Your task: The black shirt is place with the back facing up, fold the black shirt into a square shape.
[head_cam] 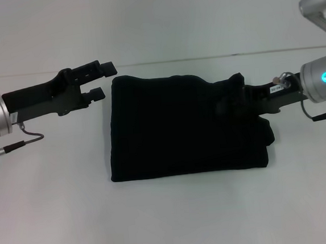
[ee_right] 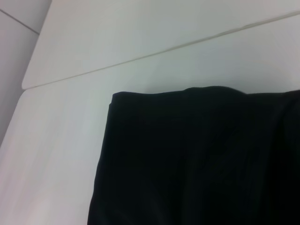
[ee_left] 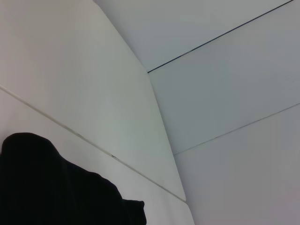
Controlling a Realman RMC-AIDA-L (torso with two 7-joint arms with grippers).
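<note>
Near the middle of the white bench (head_cam: 46, 223), toward its far edge, lies the black shirt (head_cam: 180, 126), folded into a rough rectangle, flat except for a raised, bunched right end. No lettering showing on the upper face.

At the shirt's far left corner, just beside it and apart from the cloth, hovers the left gripper (head_cam: 103, 80), fingers (head_cam: 108, 68) spread, nothing between them. Reaches in from the bench's left edge, pointing toward the right.

Over the shirt's right end sits the right gripper (head_cam: 242, 95), coming in from the bench's right edge, its tip lost against the black cloth where the fabric humps up around it. Cannot tell whether those fingers stand apart or pinch the cloth.

Seen from the right wrist: the shirt's far edge and left corner (ee_right: 197, 154), neat and straight on the bench (ee_right: 61, 140). Seen from the left wrist: a dark hump of the shirt (ee_left: 51, 187) against the white bench top.
</note>
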